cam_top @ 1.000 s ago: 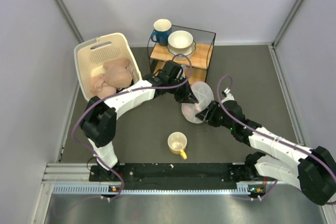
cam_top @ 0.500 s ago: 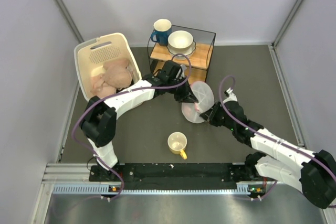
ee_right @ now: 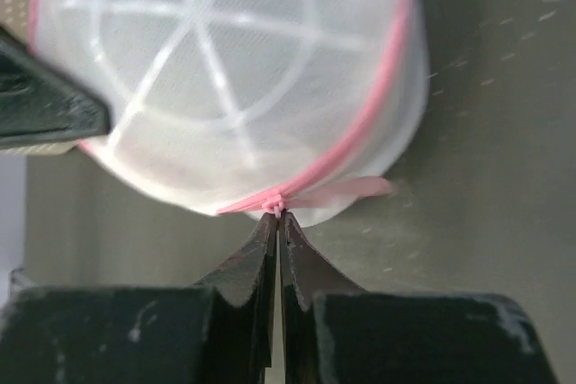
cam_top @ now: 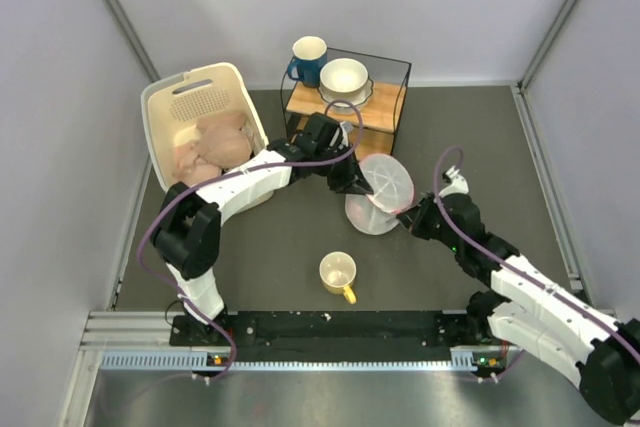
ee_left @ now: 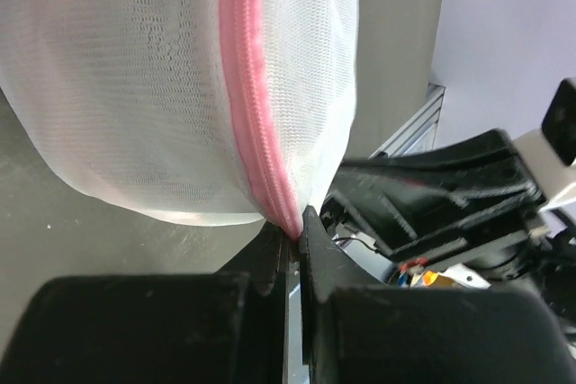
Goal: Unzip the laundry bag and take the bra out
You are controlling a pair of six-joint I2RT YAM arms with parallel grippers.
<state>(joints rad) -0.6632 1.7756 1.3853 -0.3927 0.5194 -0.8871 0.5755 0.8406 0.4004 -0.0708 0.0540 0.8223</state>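
Right gripper (ee_right: 277, 222) is pinched fully closed on the tiny pink zip pull (ee_right: 275, 206) at the rim of the laundry bag (ee_right: 225, 87). Left gripper (ee_left: 290, 238) is clamped tight on the pink rim further round, probably anchoring the bag so the zip can be dragged. The bag sits mid-table between them, beyond the yellow mug (cam_top: 338, 274). The bra can't be made out through the mesh.

No legible text, label, brand or number appears anywhere.
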